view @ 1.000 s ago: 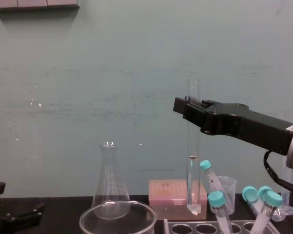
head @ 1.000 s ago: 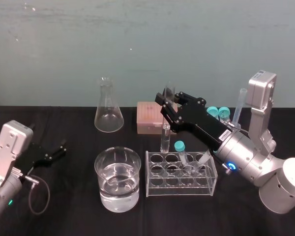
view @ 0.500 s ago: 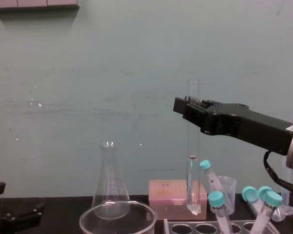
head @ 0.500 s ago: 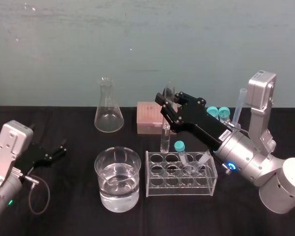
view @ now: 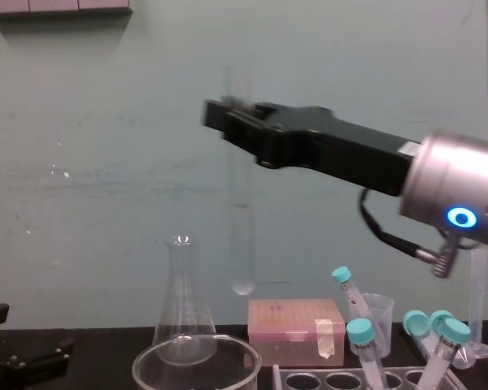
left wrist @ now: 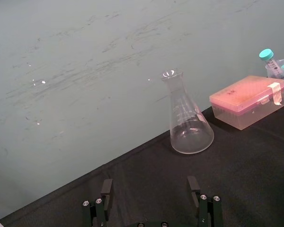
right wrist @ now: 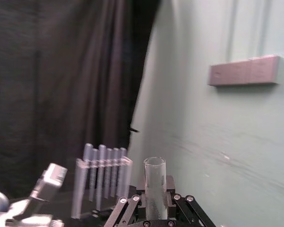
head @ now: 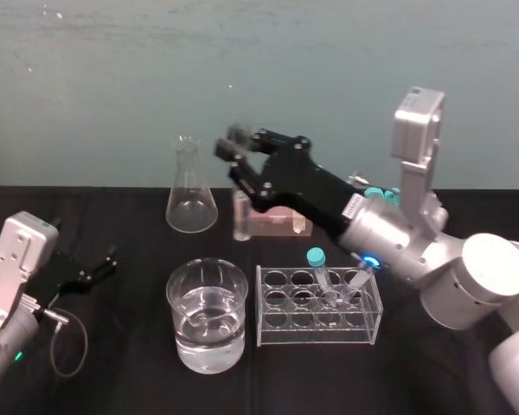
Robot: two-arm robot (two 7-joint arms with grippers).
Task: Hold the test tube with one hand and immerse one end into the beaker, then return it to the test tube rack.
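Far left, low over the black table [head: 130,385]: left gripper [head: 91,272], fingers spread apart with nothing between them, well apart from the glassware. Next along, at the back of the table, a conical flask [head: 191,197]; nearer the front, the beaker [head: 180,298], part-filled with clear liquid. Above the beaker's right side, clear of the rim and out of the liquid: the test tube [view: 242,207], upright, open end up, rounded end down, blurred. Clamped on its upper part by the fingers of the right gripper [view: 228,122], reaching in from the right on a silver wrist with a blue ring lit. Behind and below, a pink box [head: 277,223]. Right of the beaker, just beside it on the table: the test tube rack [head: 320,335], with teal-capped tubes [head: 316,257] leaning in its holes.
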